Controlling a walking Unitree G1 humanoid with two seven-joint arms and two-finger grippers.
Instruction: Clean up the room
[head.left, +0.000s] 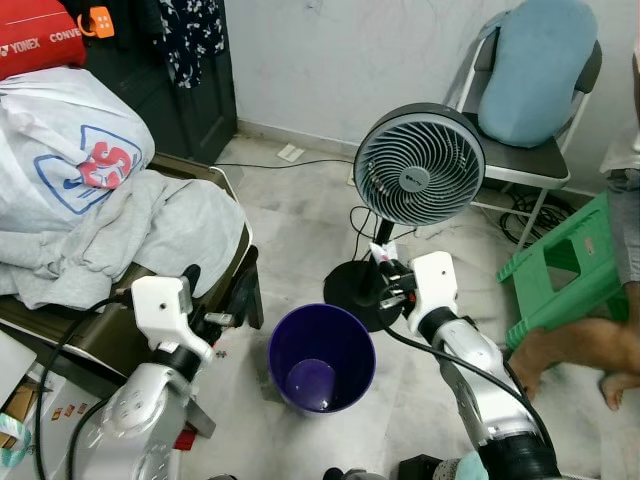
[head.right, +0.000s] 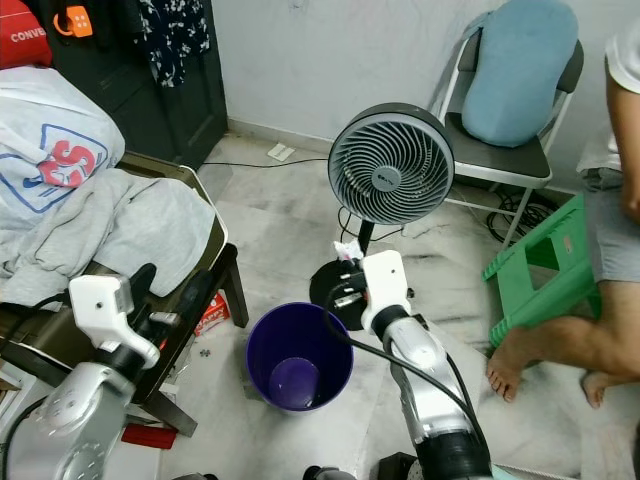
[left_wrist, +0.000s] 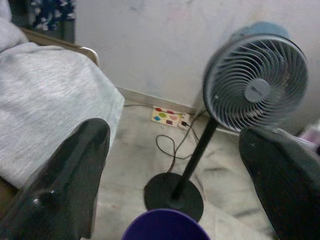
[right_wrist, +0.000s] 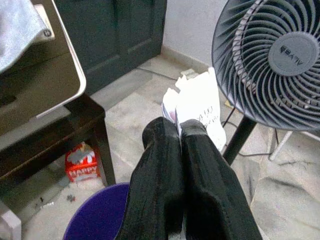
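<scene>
Clutter surrounds the purple bin (head.left: 321, 357) on the floor: a standing fan (head.left: 419, 165) just behind it, a green stool (head.left: 570, 262) beyond the fan beside a seated person's leg (head.left: 575, 345), and a dark table (head.left: 205, 300) heaped with grey cloth (head.left: 130, 235) on the bin's other side. A red "HAPPY" carton (right_wrist: 83, 162) lies under the table. The right hand (right_wrist: 180, 131), above the bin's far rim, pinches a white wrapper (right_wrist: 197, 106) between closed fingers. The left hand (left_wrist: 170, 165) spreads wide open, holding nothing, beside the table.

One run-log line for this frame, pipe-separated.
right gripper shut on paper scrap | above purple bin | left gripper open, idle
</scene>
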